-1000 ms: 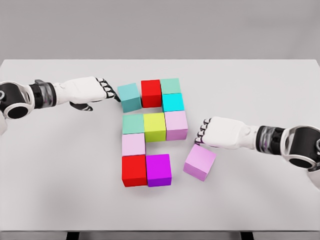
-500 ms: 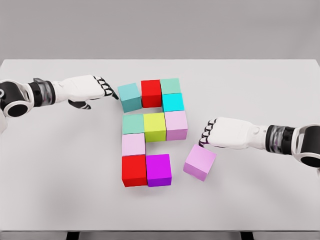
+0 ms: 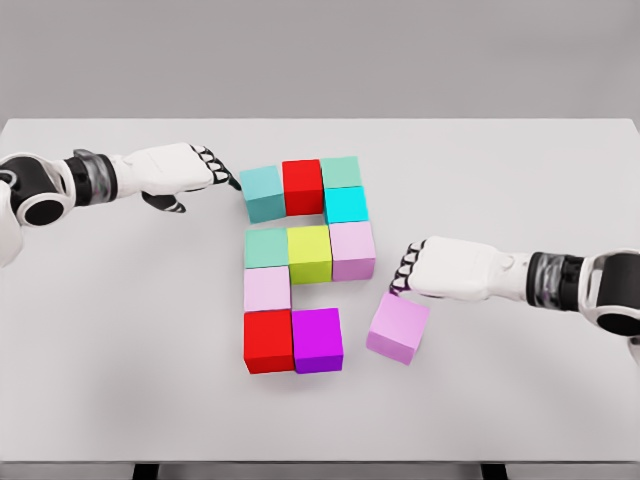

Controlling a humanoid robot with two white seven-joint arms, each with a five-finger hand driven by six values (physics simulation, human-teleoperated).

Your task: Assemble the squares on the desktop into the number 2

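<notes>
Nudged teal cube (image 3: 263,192) joins ten others (eleven total).

I am in a bare simulated test space: a plain white tabletop (image 3: 120,350) fills my view, a featureless grey wall (image 3: 320,55) spans the top, and everything looks flatly rendered.

The scene is lit evenly and brightly by soft, diffuse light from above. Only faint, blurred shadows are cast on the white table (image 3: 520,170), just beneath the cubes and under the two arms. No glare or blown highlights are seen. A slight overall softness is noted, with edges not fully crisp. No bending is seen at the picture's borders. The grey backdrop is rendered flat and uniform.
</notes>
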